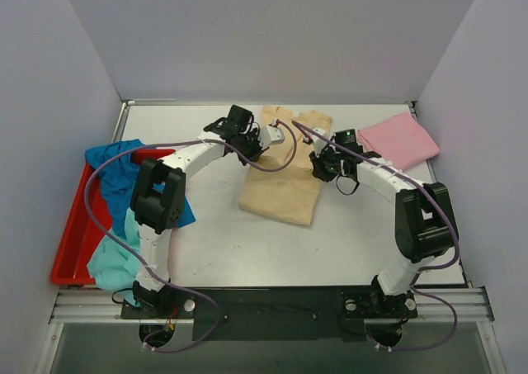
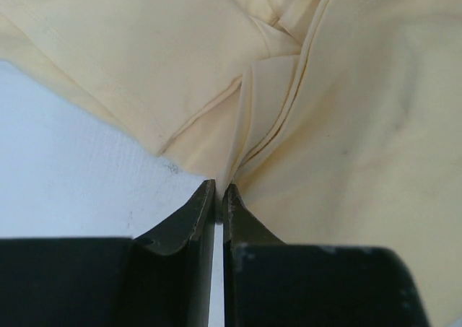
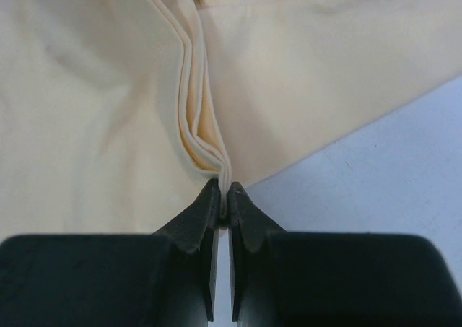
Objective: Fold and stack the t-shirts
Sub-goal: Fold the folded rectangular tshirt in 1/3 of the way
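Light teal cotton t-shirt (image 1: 111,262) droops over the near end of the red plastic tray (image 1: 70,242), with the bright blue t-shirt (image 1: 111,163) behind it. The pale beige t-shirt (image 1: 280,188) lies mid-way across the white desk (image 1: 247,250). The left end effector (image 2: 219,188) and right end effector (image 3: 222,186) each clench its bunched fabric. The folded pink t-shirt (image 1: 398,140) sits far right.

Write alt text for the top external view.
Seen from above, the left gripper and right gripper each pinch a side edge of the beige t-shirt lying in the middle. A folded pink t-shirt sits at the far right; a blue t-shirt and a teal t-shirt drape over the red tray on the left.
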You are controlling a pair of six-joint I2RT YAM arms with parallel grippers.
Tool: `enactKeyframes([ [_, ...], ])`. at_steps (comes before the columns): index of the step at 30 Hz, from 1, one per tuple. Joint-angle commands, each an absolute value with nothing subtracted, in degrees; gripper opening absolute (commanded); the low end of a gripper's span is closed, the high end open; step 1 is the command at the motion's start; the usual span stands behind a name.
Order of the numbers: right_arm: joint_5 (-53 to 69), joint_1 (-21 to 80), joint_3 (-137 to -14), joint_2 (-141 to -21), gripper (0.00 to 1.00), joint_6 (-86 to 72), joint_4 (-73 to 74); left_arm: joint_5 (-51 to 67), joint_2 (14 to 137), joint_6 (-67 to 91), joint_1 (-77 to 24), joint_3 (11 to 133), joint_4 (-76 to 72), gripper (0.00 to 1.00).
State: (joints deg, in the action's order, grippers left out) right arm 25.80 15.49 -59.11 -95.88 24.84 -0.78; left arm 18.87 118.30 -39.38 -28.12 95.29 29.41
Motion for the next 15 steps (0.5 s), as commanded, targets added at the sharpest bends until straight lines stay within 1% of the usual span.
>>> enactKeyframes([
  [1,26.7,15.0,-62.7,-98.0,0.00,24.0,1.6,19.5,121.6,-40.2,-28.0,99.6,28.5,0.00],
  [2,25.8,14.9,-63.7,-98.6,0.02,23.7,2.0,19.3,121.7,-40.2,-28.0,99.6,28.3,0.00],
  [3,25.0,14.9,-64.3,-99.9,0.08,23.4,3.0,18.7,122.2,-40.1,-27.9,99.7,28.2,0.00],
  [4,23.0,14.6,-65.6,-100.5,0.14,21.8,3.4,17.2,122.5,-39.7,-27.9,99.7,27.6,0.15],
  [5,21.4,14.2,-66.7,-101.8,0.25,20.8,4.7,16.2,122.6,-38.9,-27.9,99.7,27.2,0.24],
  [6,18.7,13.7,-68.7,-102.1,0.31,18.6,5.7,13.0,122.7,-38.3,-27.9,99.7,25.4,0.39],
  [8,17.0,12.7,-70.6,-102.1,0.34,15.7,6.9,9.9,122.6,-36.2,-27.5,100.3,23.3,0.50],
  [10,17.3,12.3,-70.8,-99.3,0.37,13.5,6.1,9.8,122.0,-34.0,-26.6,101.6,23.2,0.53],
  [12,17.7,12.4,-71.5,-95.0,0.38,9.3,7.4,10.1,120.3,-32.3,-25.9,102.8,23.7,0.55],
  [13,19.8,12.4,-71.9,-93.9,0.38,6.9,8.4,10.2,119.7,-31.4,-25.7,102.7,23.9,0.55],
  [15,23.4,12.4,-70.9,-91.5,0.32,2.9,11.2,10.7,117.3,-30.7,-25.7,101.3,24.3,0.55],
])
